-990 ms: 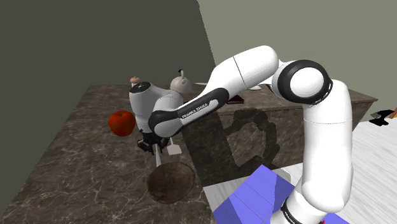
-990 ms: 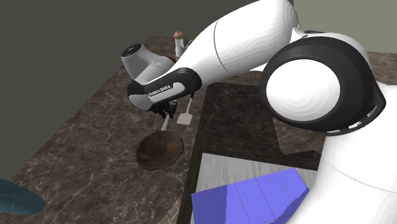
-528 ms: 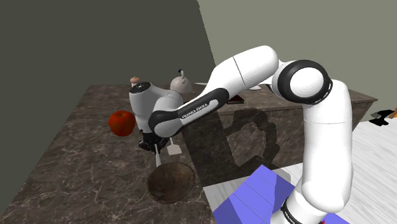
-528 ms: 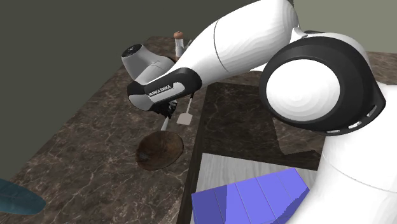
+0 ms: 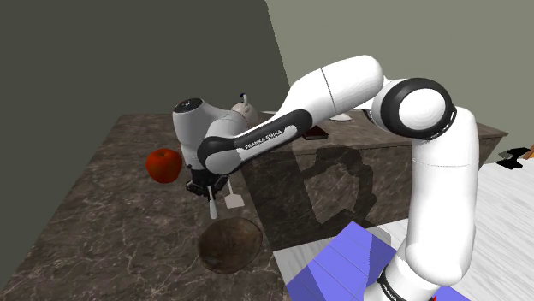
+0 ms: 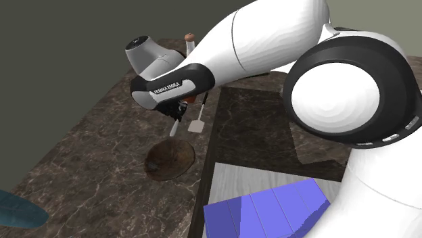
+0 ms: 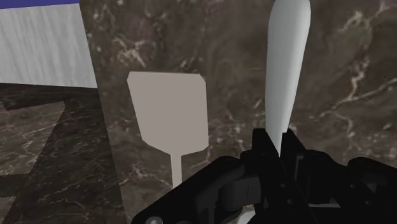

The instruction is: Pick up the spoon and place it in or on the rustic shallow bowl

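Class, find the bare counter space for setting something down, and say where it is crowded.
Bare counter lies in the shoulder view's lower left, bordered by the apple and the bowl. Crowded where the tool holds the spoon, near bowl and spatula.

My gripper (image 7: 280, 141) is all black, the spoon (image 7: 287, 57) pale grey-white. The bench (image 7: 356, 76) is dark brown, marbled with whitish veins. The spatula (image 7: 168, 114) is beige-grey, the shallow bowl (image 5: 229, 244) dull brown, the apple (image 5: 163, 164) red.
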Motion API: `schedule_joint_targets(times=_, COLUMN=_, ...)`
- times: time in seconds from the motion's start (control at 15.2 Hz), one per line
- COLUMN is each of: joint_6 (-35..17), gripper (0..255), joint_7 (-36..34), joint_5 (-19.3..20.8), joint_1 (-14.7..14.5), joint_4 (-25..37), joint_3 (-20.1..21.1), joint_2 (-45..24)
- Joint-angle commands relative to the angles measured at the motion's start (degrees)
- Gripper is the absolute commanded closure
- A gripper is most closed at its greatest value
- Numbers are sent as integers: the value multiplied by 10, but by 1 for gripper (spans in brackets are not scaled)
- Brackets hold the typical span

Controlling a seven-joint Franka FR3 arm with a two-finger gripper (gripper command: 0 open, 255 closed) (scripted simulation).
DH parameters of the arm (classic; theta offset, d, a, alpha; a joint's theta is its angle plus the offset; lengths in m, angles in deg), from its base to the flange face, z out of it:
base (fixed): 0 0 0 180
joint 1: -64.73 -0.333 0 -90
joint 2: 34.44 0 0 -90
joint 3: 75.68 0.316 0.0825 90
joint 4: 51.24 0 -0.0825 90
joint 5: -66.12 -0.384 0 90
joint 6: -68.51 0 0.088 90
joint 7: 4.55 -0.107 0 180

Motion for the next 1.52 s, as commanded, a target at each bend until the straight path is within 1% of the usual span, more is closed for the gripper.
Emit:
schedule_joint_targets(times=0.0, joint_6=12, gripper=255, joint_7=6, joint_5=-6, joint_1=1, joint_4=7, joint_3=3, joint_2=7)
schedule_joint_targets(times=1.06, joint_6=107, gripper=255, joint_7=43, joint_5=-41, joint_1=5, joint_4=76, joint_3=16, joint_2=45)
schedule_joint_targets(times=1.45, joint_6=79, gripper=255, joint_7=18, joint_5=-103, joint_1=10, joint_4=-46, joint_3=47, joint_2=154)
